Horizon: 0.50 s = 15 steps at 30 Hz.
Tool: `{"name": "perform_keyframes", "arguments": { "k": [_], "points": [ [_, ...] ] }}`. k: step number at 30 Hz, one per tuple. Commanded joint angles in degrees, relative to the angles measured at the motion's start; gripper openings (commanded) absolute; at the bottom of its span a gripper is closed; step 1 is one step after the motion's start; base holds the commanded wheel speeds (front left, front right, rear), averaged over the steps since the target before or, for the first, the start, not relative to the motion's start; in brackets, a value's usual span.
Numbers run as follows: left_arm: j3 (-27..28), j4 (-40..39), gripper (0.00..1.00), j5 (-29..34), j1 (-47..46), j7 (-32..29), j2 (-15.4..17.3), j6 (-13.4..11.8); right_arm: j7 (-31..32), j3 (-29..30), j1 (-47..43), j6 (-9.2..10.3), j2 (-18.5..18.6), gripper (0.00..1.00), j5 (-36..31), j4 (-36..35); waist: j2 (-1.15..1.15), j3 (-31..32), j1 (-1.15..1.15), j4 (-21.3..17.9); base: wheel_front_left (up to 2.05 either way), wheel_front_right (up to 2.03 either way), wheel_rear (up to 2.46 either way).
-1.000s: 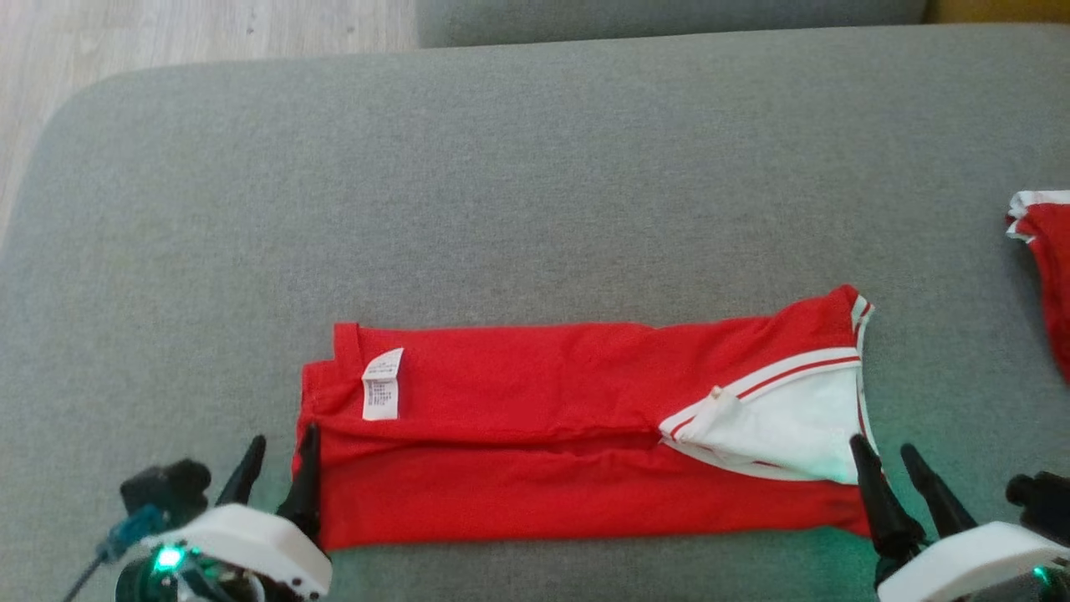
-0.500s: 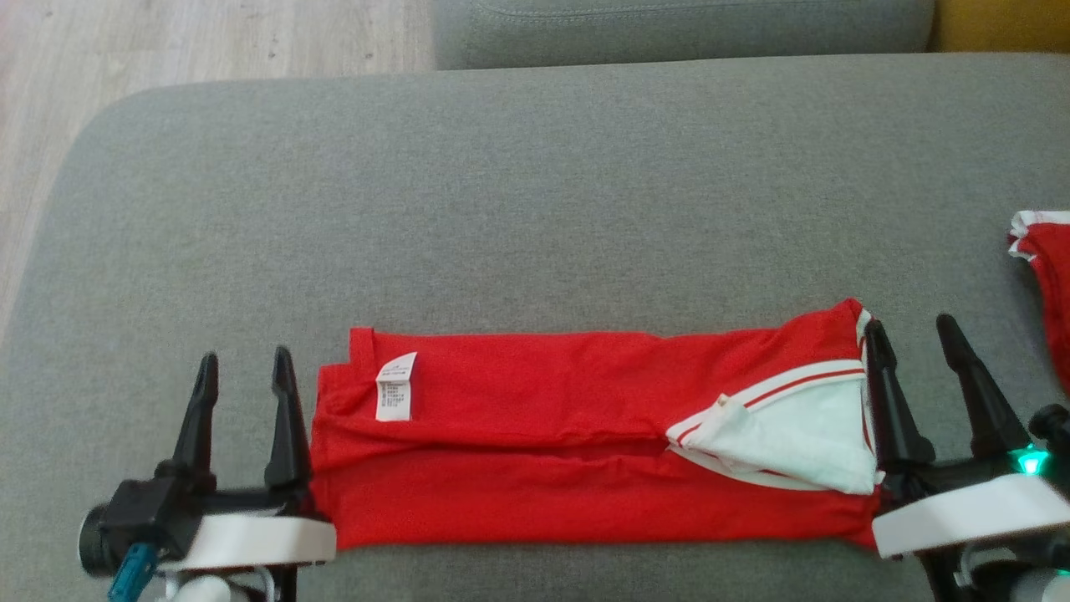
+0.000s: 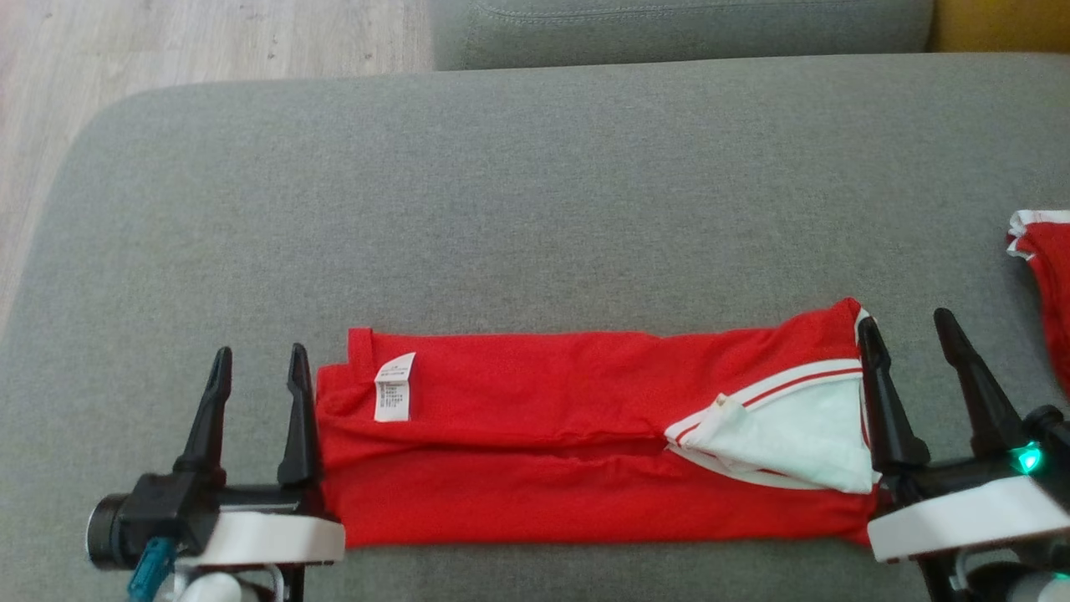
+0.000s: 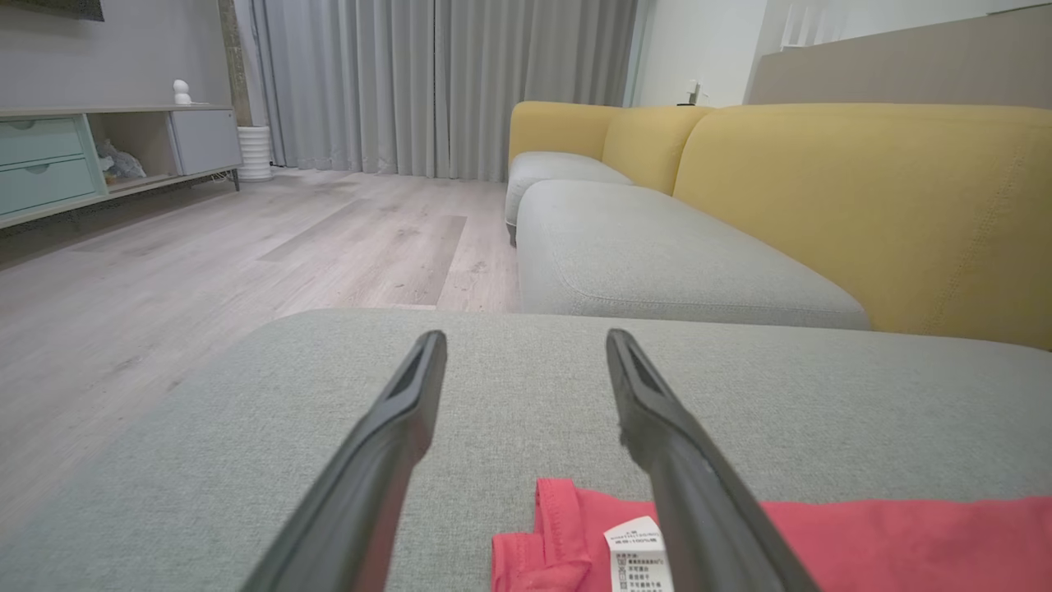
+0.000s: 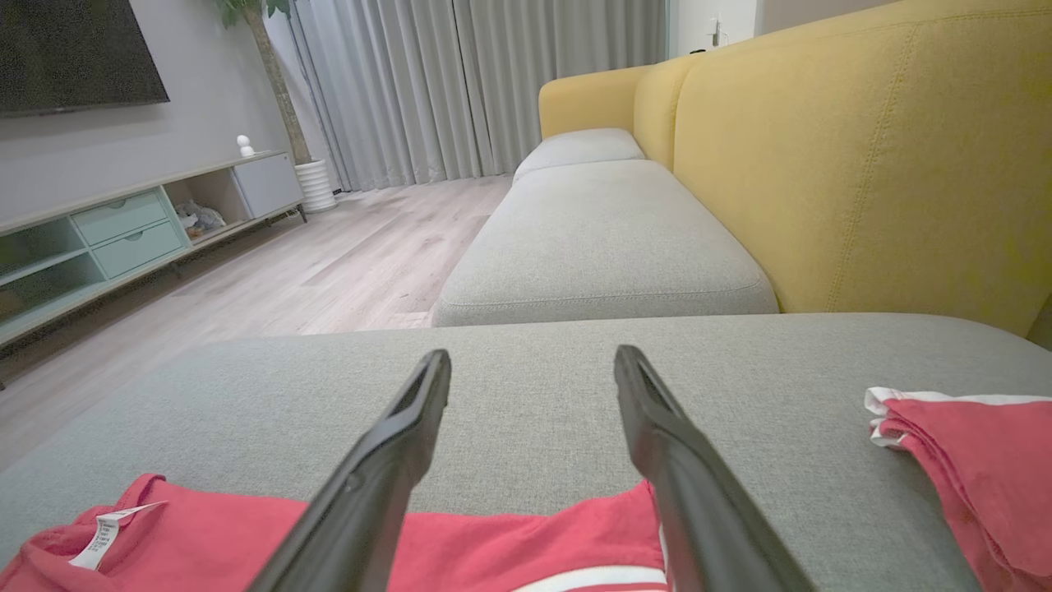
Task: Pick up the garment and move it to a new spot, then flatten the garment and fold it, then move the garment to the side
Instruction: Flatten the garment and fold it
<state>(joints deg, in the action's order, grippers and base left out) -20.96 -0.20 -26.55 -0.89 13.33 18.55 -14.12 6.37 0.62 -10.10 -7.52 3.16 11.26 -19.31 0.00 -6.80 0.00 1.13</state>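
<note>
The garment is a red shirt with white trim, folded into a long strip across the grey sofa cushion. A white label sits near its left end and a white striped panel at its right end. My left gripper stands open just off the strip's left end, its right finger beside the cloth edge. My right gripper stands open at the right end, its left finger along the white-trimmed edge. Neither holds anything. The garment lies low in the left wrist view, and the garment lies under the fingers in the right wrist view.
A second red garment with white trim lies at the cushion's right edge, seen again as the second garment. The cushion's rounded left corner drops to wooden floor. Another grey cushion and a yellow backrest lie beyond.
Both grippers rose from the strip's near corners to stand beside its ends, with fingers spread wider. The head camera shifted slightly early on. The garment lies as before.
</note>
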Motion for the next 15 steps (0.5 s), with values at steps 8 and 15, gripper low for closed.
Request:
{"name": "perform_keyframes", "arguments": {
  "k": [8,15],
  "points": [
    [1.2,-1.3,1.0,0.7,-3.8,-0.4,1.2,-0.1,1.6,0.5,0.6,0.03,0.5,1.0,1.1,1.5,0.0,-0.8,0.0,0.2,0.0,0.0,0.0],
    [0.2,-1.1,1.0,0.8,-6.3,-0.1,0.5,1.0,4.7,4.3,1.1,0.03,3.6,1.0,4.0,15.2,0.0,-3.3,0.0,1.8,0.0,0.0,0.0]
  ]
}}
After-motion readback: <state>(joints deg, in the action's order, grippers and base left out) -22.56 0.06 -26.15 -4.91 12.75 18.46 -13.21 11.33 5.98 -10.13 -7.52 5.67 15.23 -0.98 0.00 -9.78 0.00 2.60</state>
